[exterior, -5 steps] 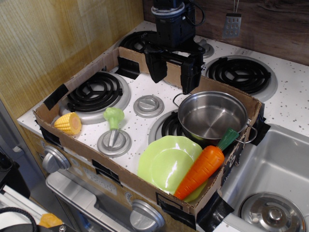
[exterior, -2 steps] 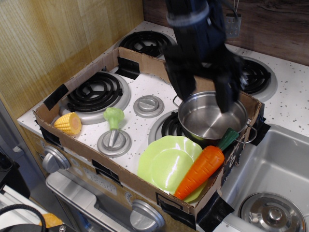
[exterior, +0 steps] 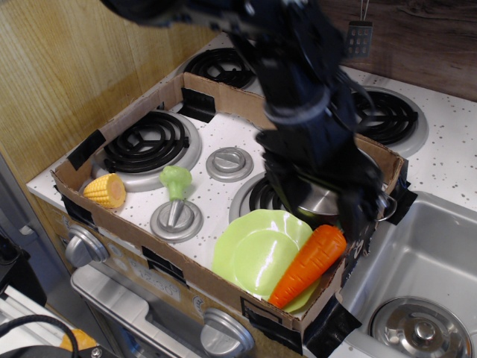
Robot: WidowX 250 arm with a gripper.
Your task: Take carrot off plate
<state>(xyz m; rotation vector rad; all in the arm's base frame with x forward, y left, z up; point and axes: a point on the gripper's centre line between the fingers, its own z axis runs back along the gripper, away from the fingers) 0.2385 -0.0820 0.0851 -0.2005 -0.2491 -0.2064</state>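
A cardboard box (exterior: pixel 112 142) rings the speckled white stovetop (exterior: pixel 231 134).

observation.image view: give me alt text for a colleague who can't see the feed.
A black gripper, fingers spread, hangs just above an orange toy carrot lying on the right edge of a lime-green plate inside a cardboard-walled toy stove. The arm hides most of a steel pot; a corn cob lies far left.
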